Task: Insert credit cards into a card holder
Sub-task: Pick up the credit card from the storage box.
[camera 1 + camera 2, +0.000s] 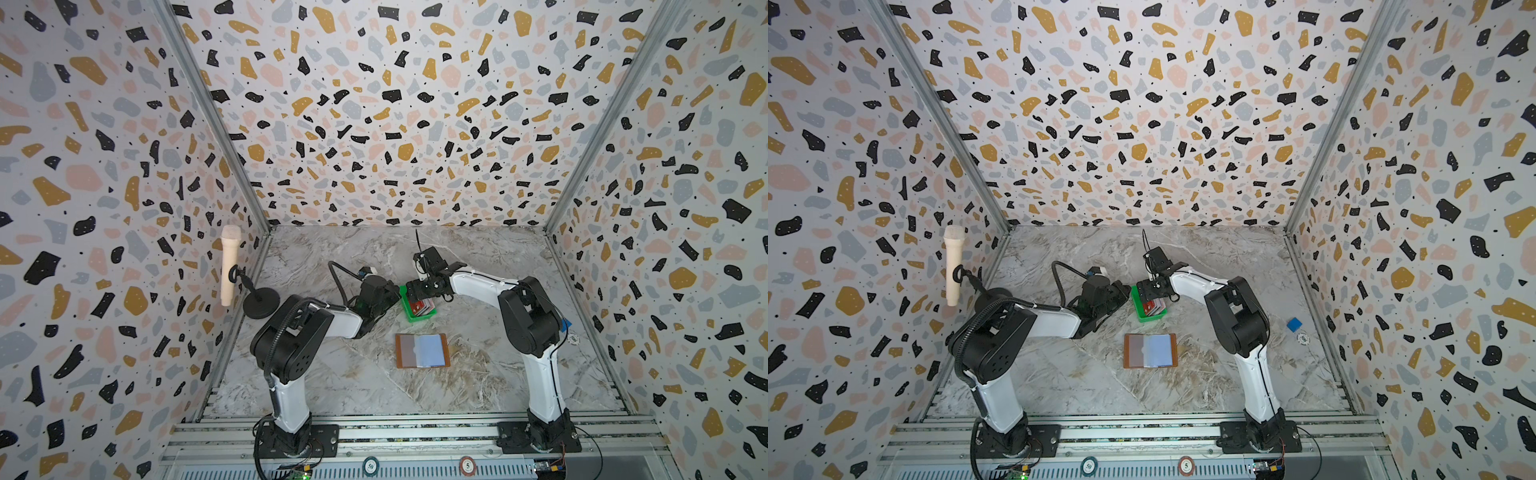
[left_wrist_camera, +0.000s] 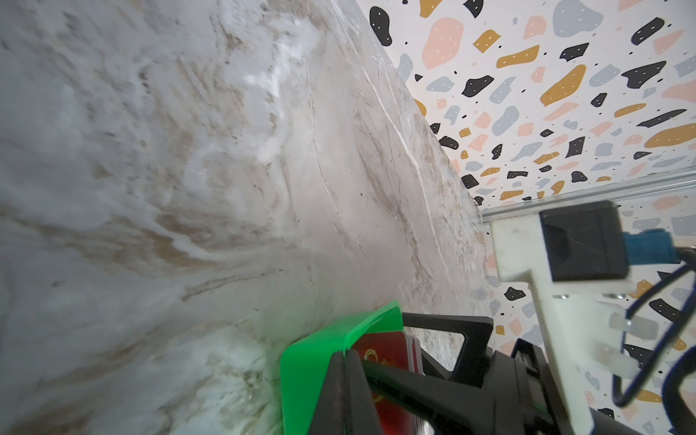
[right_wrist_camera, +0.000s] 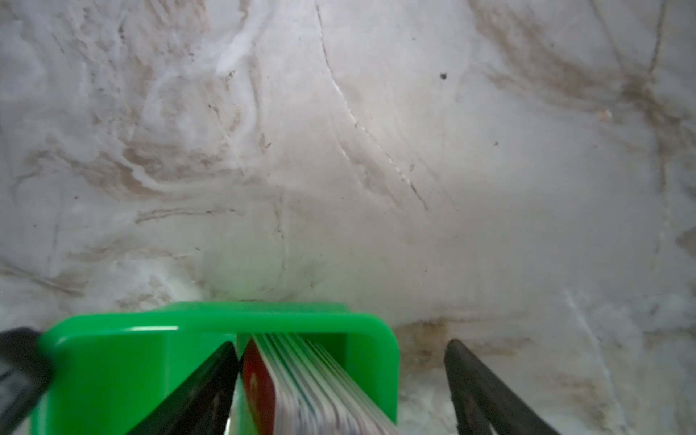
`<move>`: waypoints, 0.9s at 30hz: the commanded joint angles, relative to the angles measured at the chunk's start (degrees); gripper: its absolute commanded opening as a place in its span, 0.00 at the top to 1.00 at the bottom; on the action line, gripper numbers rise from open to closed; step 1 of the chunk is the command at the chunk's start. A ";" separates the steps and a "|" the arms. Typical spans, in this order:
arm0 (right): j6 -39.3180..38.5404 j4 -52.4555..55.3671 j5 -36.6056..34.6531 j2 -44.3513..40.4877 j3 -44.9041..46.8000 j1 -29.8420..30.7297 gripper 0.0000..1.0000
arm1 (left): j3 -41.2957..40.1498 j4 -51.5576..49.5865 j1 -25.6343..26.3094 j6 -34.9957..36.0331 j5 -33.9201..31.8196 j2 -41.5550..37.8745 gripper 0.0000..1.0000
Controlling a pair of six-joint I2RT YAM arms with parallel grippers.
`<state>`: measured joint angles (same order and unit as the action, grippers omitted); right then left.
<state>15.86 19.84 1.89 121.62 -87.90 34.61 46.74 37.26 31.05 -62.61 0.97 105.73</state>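
My left gripper (image 2: 344,356) clamped on the wall of the green tray (image 2: 307,363), my right gripper (image 3: 341,346) spread wide astride the standing credit cards (image 3: 301,376), card holder (image 1: 422,350) lying open nearby.

The credit cards (image 3: 301,388) stood half hidden inside the green tray (image 3: 211,320), faces blurred, cropped at the frame's edge.

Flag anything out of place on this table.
The small green plastic tray sits askew on the marble table, its mixed-colour plastic cards leaning. A blue square and a white poker chip lie stray beside the right arm.
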 commanded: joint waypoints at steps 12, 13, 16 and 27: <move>-2.70 5.17 -8.72 -5.69 3.27 0.24 0.13 | 0.69 -1.16 0.15 2.31 -1.68 -2.90 1.00; -2.77 5.25 -9.36 -6.40 3.14 0.25 0.13 | 0.72 -1.24 0.22 2.32 -1.68 -2.82 1.00; -3.09 5.80 -11.00 -7.77 2.31 0.29 0.13 | 0.86 -1.22 0.18 2.23 -1.37 -2.47 1.00; -3.68 7.06 -14.53 -8.42 1.68 1.62 0.18 | 0.87 -0.74 0.07 1.61 -0.89 -1.24 1.00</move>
<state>12.91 23.77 -8.58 115.39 -85.36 36.32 46.76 35.38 31.42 -62.15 0.99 104.62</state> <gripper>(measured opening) 0.821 0.046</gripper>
